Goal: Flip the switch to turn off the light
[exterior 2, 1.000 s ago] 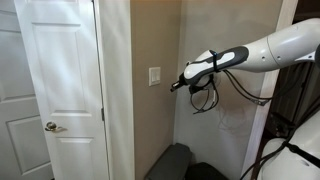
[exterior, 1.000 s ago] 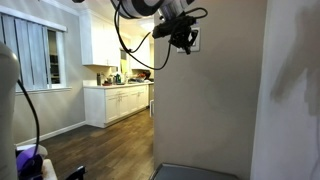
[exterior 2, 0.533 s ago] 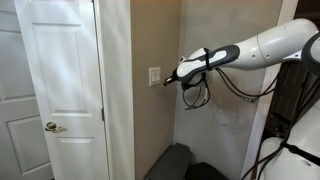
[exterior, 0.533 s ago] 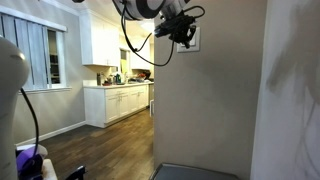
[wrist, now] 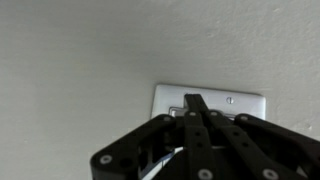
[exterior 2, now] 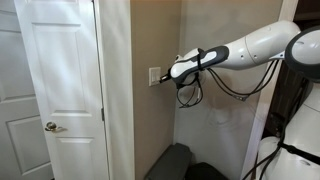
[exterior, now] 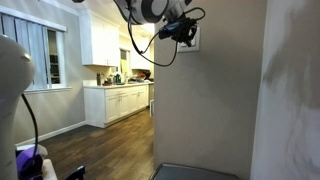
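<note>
Ext. view: end effector (exterior: pixel 184 33) at upper centre, against the white switch (exterior: pixel 195 41) on the beige wall; kitchen cabinets (exterior: pixel 118 104) at left.

Ext. view: arm enters from right, end effector (exterior 2: pixel 167 78) tip at the switch (exterior 2: pixel 154 76), centre frame, beside the white door (exterior 2: pixel 55 90).

Wrist view: end effector (wrist: pixel 194 103) fingers pressed together, holding nothing, tip over the switch (wrist: pixel 245 104) plate, centre-right.

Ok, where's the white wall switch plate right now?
In an exterior view, the small white rectangular switch plate is on the beige wall, directly ahead of the black claw.
</note>
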